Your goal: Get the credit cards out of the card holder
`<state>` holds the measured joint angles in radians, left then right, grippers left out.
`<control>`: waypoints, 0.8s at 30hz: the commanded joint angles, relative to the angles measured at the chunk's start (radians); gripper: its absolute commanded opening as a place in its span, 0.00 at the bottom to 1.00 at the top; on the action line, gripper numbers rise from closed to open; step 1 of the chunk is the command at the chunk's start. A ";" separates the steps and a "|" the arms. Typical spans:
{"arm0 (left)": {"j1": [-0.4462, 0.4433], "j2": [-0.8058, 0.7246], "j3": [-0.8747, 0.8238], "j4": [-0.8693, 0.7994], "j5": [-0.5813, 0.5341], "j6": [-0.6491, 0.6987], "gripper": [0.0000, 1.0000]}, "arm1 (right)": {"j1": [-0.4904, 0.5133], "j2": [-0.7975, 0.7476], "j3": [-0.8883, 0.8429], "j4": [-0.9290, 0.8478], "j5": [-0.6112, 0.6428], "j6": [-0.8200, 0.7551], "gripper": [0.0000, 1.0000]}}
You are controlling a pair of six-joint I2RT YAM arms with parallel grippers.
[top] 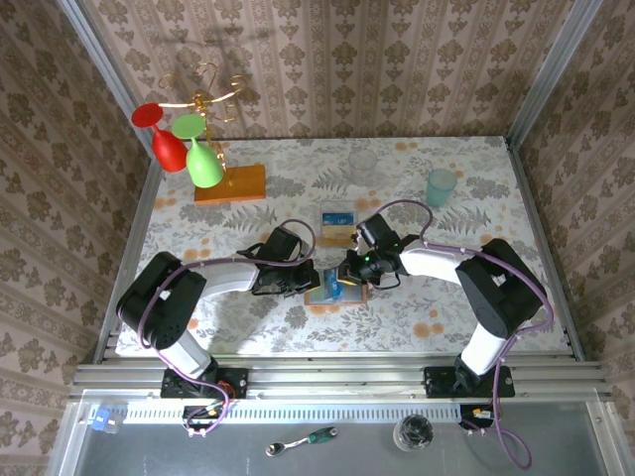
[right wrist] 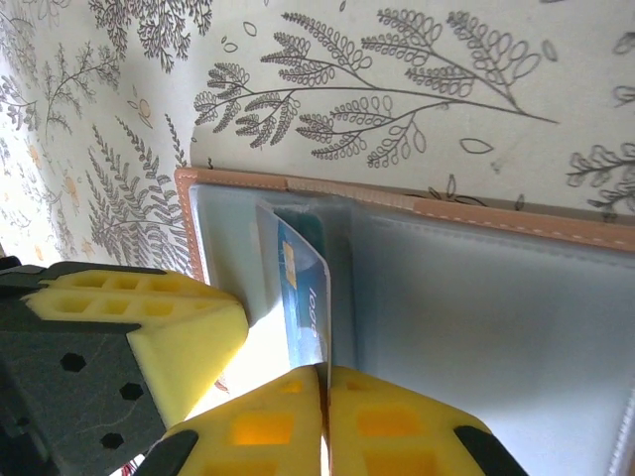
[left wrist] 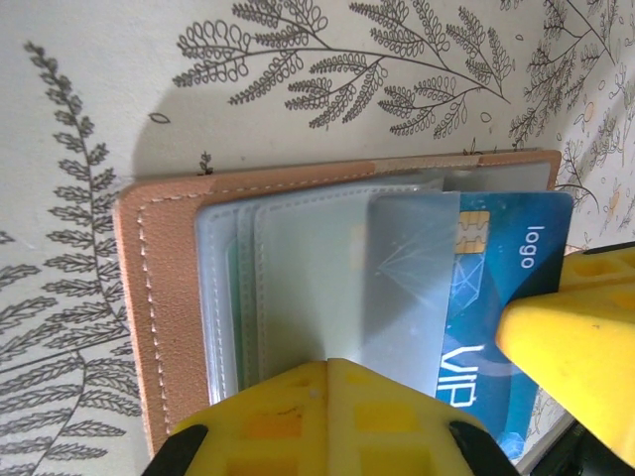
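Blue card (left wrist: 516,248), half hidden in holder (left wrist: 159,297) pocket, reads "logo", "VIP". Right gripper (right wrist: 324,421) pinches its edge. Left gripper (left wrist: 327,416) jaws together, gripping the holder.

I am reading the card holder (left wrist: 149,297) as tan-brown leather with pale stitching, and its pockets are showing grey-blue. The blue credit card (left wrist: 506,258) is displaying white "VIP" and "logo" lettering and a gold chip. The left gripper (left wrist: 327,382) and right gripper (right wrist: 325,402) are showing yellow foam on black bodies. The tablecloth (top: 476,213) is presenting a cream ground with grey fern sprigs and orange blossoms. The walls (top: 397,69) are showing a brown damask pattern.
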<state>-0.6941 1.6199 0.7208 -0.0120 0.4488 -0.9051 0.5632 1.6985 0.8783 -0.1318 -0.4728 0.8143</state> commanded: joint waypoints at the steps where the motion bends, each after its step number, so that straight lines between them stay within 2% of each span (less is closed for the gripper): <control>1: -0.005 0.012 0.012 -0.048 -0.001 0.003 0.00 | -0.024 -0.036 -0.024 -0.050 0.028 -0.019 0.10; 13: -0.001 -0.006 0.067 -0.086 0.000 0.026 0.00 | -0.048 -0.102 0.049 -0.212 0.067 -0.153 0.06; 18: 0.002 -0.022 0.088 -0.110 -0.003 0.041 0.03 | -0.058 -0.097 0.121 -0.320 0.120 -0.279 0.02; 24: 0.013 -0.063 0.084 -0.130 -0.014 0.049 0.05 | -0.059 -0.076 0.227 -0.446 0.153 -0.502 0.00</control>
<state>-0.6903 1.6016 0.7910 -0.0959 0.4454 -0.8845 0.5079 1.6238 1.0557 -0.4648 -0.3584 0.4732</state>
